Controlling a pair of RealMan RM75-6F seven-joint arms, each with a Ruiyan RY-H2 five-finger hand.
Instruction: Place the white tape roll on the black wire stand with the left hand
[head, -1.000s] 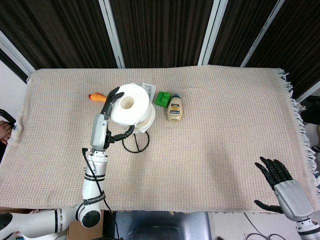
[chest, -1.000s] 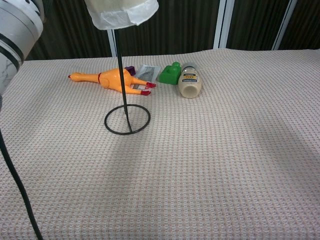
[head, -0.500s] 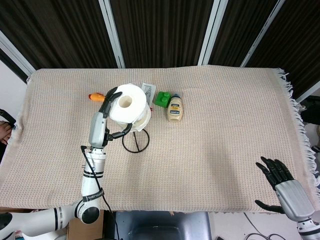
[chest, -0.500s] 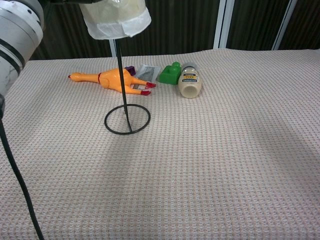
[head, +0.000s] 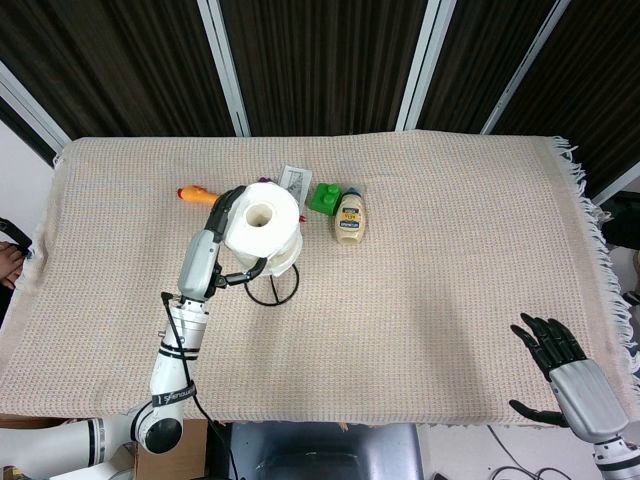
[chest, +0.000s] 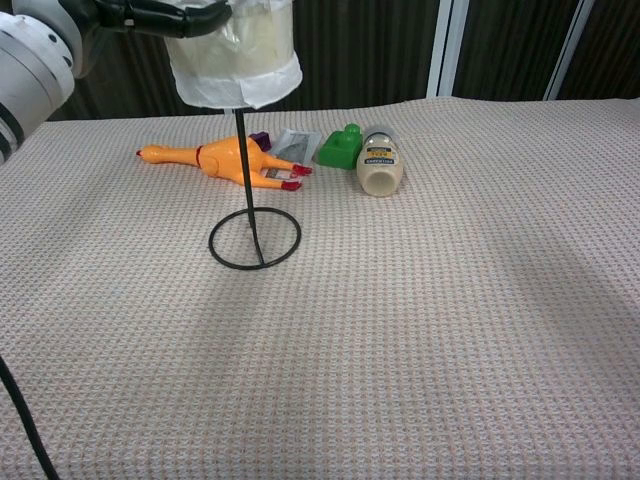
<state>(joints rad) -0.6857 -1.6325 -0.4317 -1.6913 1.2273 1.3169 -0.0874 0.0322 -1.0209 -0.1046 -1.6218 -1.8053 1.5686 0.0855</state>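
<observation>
White tape roll (head: 265, 222) is held in my left hand (head: 222, 225), fingers wrapped around its outer wall, up on the stem of the black wire stand (chest: 252, 215). In the chest view the stem meets the underside of the roll at about its centre, and the roll hangs well above the ring base. I cannot tell from either view how far the stem reaches into the core.

Step in hand, as I judge it: threading and lowering the roll onto the stand. The fingers are already opening, to let the roll drop down the stem onto the base. A sideways pull risks tipping the light stand.

My right hand (head: 565, 370) rests open and empty at the near right table edge, well apart from the work.
</observation>
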